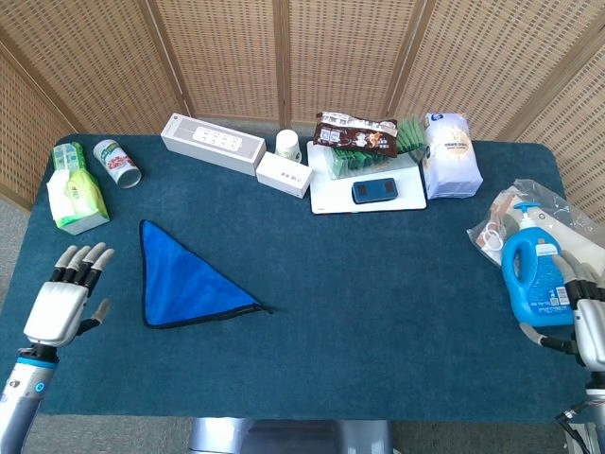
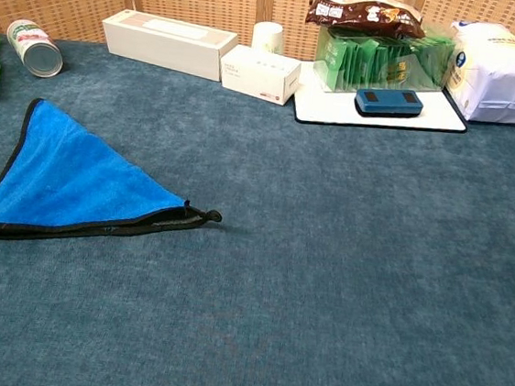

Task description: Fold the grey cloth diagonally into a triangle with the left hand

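Note:
The cloth (image 1: pixel 180 284) is blue with a dark hem and lies flat as a folded triangle on the left part of the blue table; in the chest view the cloth (image 2: pixel 56 181) has its long edge toward the front and a small tag at its right tip. My left hand (image 1: pixel 61 301) hovers to the left of the cloth, apart from it, fingers spread and holding nothing. My right hand (image 1: pixel 588 326) shows only partly at the right edge, beside a blue bottle; its fingers are mostly visible. Neither hand appears in the chest view.
A green tissue pack (image 1: pixel 76 194) and a lying can (image 1: pixel 117 163) sit at the far left. Two white boxes (image 1: pixel 213 144), a cup, a white tray (image 1: pixel 326 197) with snacks, and a white bag (image 1: pixel 450 154) line the back. A blue detergent bottle (image 1: pixel 539 279) stands far right.

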Tool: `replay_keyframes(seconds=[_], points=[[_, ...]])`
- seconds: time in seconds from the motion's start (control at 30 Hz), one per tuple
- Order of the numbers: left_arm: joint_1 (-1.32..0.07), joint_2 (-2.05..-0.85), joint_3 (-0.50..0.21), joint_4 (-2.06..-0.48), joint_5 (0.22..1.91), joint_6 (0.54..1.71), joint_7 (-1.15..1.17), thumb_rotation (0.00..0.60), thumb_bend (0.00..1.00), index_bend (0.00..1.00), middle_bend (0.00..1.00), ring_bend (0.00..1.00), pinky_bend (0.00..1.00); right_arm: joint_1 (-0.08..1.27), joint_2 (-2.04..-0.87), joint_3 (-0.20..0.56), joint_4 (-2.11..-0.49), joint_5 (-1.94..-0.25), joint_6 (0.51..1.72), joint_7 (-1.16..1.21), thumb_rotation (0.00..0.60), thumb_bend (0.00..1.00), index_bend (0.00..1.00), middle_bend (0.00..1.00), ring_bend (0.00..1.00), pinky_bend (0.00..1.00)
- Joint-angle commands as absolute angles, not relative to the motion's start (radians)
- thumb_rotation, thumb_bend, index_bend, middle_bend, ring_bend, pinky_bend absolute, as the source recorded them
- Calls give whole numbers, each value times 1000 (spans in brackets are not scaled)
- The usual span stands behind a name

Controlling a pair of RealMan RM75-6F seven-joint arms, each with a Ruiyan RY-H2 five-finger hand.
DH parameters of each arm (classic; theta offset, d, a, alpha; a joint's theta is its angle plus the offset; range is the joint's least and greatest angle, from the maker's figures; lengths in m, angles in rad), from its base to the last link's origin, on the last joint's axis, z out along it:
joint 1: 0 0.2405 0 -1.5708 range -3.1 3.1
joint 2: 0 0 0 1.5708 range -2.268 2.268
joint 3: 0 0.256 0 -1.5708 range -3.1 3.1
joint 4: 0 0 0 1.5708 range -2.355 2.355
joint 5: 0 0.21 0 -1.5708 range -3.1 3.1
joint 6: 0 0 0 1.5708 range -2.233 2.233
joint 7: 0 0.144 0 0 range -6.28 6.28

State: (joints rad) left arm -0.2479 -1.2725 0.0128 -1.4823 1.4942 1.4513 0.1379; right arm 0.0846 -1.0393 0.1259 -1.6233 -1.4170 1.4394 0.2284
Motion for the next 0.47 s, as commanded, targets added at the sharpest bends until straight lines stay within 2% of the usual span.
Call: replay_keyframes(seconds=[0.03, 0.2, 0.47], points=[[-218, -1248, 5, -1526, 1476, 1482, 145, 600, 476, 0, 0, 0, 0, 84, -1056, 136, -1606, -1396, 1449, 197, 600, 45, 0, 0, 0, 0], [-175, -1214, -1, -1588, 1449, 1516, 141, 600, 473, 0, 0, 0, 0, 87, -1083, 151, -1577, -1364, 1455, 143, 600, 33, 0, 0, 0, 0], [-148, -1188, 16, -1578, 1493, 1537, 160, 600, 474, 1, 0, 0, 0, 84, -1111, 158, -1560, -1370, 1488, 94, 600, 29, 0, 0, 0, 0]])
